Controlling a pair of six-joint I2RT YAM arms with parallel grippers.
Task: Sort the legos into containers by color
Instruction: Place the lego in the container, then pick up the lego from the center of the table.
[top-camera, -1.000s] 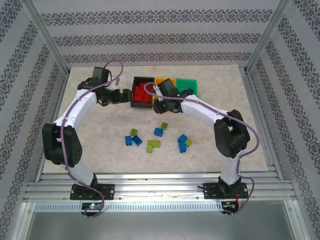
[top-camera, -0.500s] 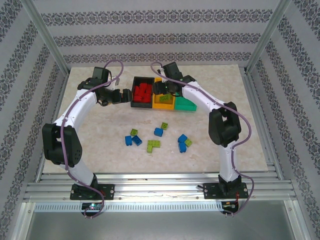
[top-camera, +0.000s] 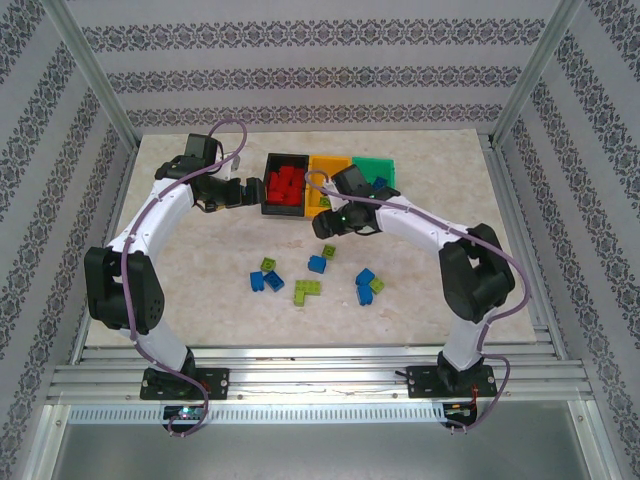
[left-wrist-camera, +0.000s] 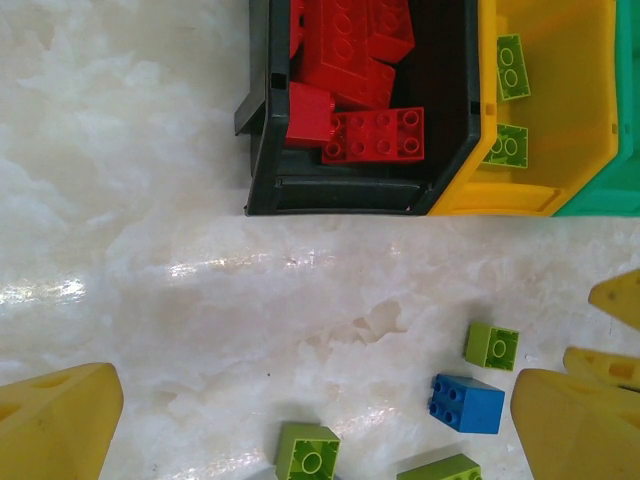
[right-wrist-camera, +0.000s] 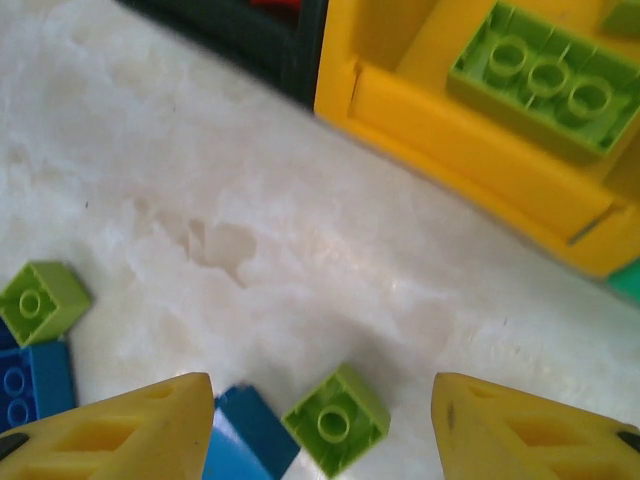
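Right wrist view has the right gripper (right-wrist-camera: 320, 392) with its yellow fingers (right-wrist-camera: 110, 435) spread wide and nothing between them, hanging above a lime brick (right-wrist-camera: 335, 418) on the marble table (right-wrist-camera: 300, 240). A blue brick (right-wrist-camera: 245, 445) lies just beside that lime one, on the side of the left-hand finger, and there the trouble probably sits: if the fingers come down as they are, one could land on the blue brick or sweep it in, so both colours get pinched together or the lime one is pushed aside. The lime brick also lies cornerwise to the fingers, so a squeeze on its corners may twist it loose. The left gripper (left-wrist-camera: 310, 425) is likewise spread and empty, poised over the table near the black bin (left-wrist-camera: 340, 195), which holds a heap of red bricks (left-wrist-camera: 375, 135). Joined next to it, the yellow bin (left-wrist-camera: 500, 200) holds two lime bricks (left-wrist-camera: 507, 145) in this view, and the green bin (top-camera: 372, 165) beyond seems to hold one blue piece, though that is small to judge. From above, about nine loose bricks (top-camera: 307, 291), blue and lime, lie scattered on the table in front of the bins.
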